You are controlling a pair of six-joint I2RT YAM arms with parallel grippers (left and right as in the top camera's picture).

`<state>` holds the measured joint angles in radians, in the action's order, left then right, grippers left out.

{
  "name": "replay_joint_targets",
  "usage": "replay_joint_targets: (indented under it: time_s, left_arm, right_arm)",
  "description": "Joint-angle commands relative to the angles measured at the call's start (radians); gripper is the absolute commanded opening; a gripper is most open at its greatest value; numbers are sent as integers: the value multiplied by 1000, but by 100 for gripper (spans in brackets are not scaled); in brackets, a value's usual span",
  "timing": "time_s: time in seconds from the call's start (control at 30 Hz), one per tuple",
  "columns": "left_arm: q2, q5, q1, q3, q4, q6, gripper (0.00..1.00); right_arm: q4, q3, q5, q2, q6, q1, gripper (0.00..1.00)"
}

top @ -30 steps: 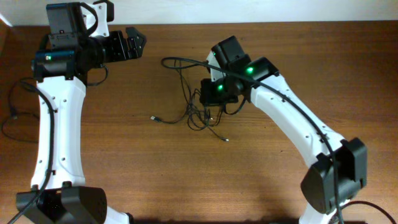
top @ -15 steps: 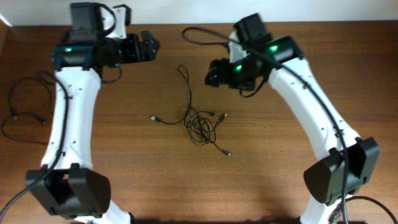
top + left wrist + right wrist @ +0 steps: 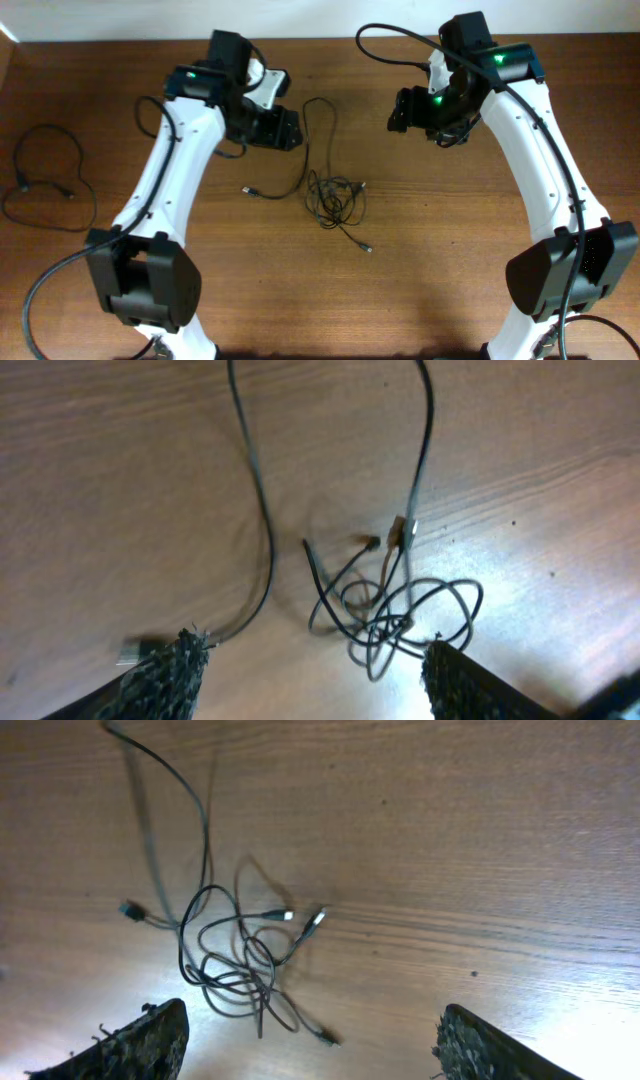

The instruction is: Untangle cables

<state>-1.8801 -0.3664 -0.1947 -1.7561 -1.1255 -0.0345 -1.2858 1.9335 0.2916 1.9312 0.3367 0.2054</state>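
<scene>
The cables lay in a tangled clump on the surface, between the arms; the left pincer and right pincer hung wide open and empty, maybe ready to grab.

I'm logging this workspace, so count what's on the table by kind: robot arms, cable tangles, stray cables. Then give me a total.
Robot arms: 2 (left arm, right arm)
Tangled clump of cables: 1
Separate cable loop at the far left: 1
Total: 4
</scene>
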Motion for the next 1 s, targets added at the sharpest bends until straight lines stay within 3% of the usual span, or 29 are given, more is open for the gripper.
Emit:
replay_joint_targets:
  time_s: [0.0, 0.17, 0.3, 0.47, 0.8, 0.97]
  left_arm:
    - [-23, -5, -69, 80, 93, 13, 72]
    - [-93, -4, -164, 138, 316, 118, 71]
    - [-164, -3, -232, 138, 426, 117, 67]
    - [-223, 68, -303, 138, 469, 116, 62]
    - [-335, 75, -333, 138, 591, 117, 50]
    - [-386, 139, -379, 138, 601, 117, 49]
  right_arm:
    - [-3, 0, -46, -11, -8, 3, 81]
    - [-23, 0, -159, -11, -7, -6, 81]
    - [-29, 0, -181, -11, -8, -82, 81]
    - [-84, 0, -181, -11, -12, -181, 81]
    - [-91, 0, -180, -11, -11, -180, 80]
    - [-91, 0, -181, -11, -11, -180, 81]
